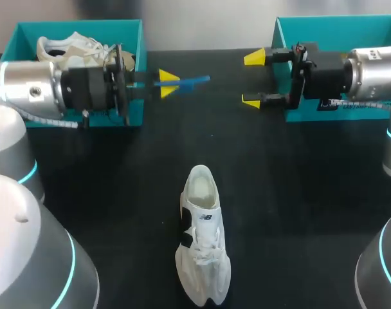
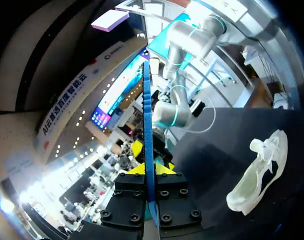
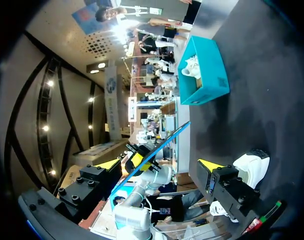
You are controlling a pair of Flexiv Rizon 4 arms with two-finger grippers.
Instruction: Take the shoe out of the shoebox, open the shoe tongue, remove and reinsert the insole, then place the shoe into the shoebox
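The white shoe (image 1: 202, 239) (image 2: 259, 170) lies on the black table near the front middle, toe toward me; it also shows beside my left gripper and by my right gripper's finger (image 3: 249, 167). My left gripper (image 1: 168, 84) hovers at the back left, shut on a thin blue insole (image 1: 186, 81) that sticks out toward the right. In the left wrist view the insole (image 2: 147, 115) stands edge-on between the fingers of the left gripper (image 2: 151, 169). My right gripper (image 1: 252, 80) faces it from the right, open and holding nothing. From the right wrist, the insole (image 3: 164, 145) hangs ahead of the open gripper (image 3: 159, 165).
A teal shoebox (image 1: 132, 38) stands at the back left behind my left arm, with a second white shoe (image 1: 70, 48) inside; the box shows in the right wrist view too (image 3: 209, 75). Another teal box (image 1: 337, 29) stands at the back right behind my right arm.
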